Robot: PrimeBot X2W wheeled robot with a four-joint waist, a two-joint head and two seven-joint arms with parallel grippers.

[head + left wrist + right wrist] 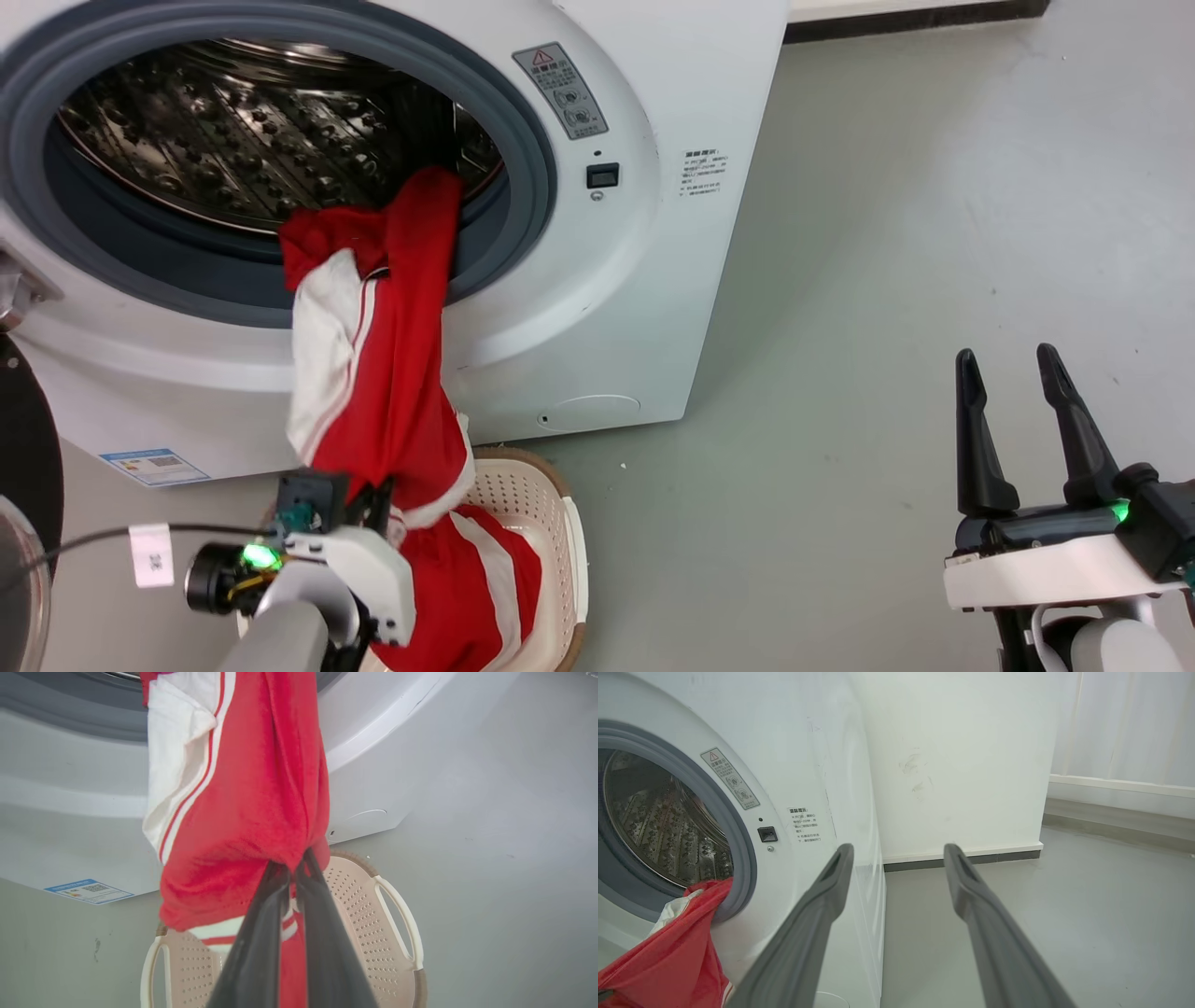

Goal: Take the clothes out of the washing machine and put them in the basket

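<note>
Left pincer (294,865): the two dark fingers are pressed together on a bunched fold of the clothes (247,788), with red fabric pinched between the tips. The grip point lies low on the garment, directly above the basket (364,896).

The clothes (392,373): one red garment with white panels and thin white stripes. Its upper end lies over the lower lip of the grey porthole rim (523,140), just inside the perforated steel drum (243,131). The middle section hangs down the white front of the washing machine (607,280). The lower end hangs above the basket.

The basket (551,523): cream, with perforated walls and a brown rim. It stands on the floor (887,280) just in front of the foot of the machine, below the porthole.

Right pincer (1006,355): fingers spread apart with nothing between them. It is held over bare floor, well apart from the basket and the garment. In the right wrist view this pincer (899,849) points past the side of the machine towards a white wall.

Machine front panel: a grey warning sticker (560,91) sits beside the porthole, and a blue label (154,465) is fixed near the bottom edge.
</note>
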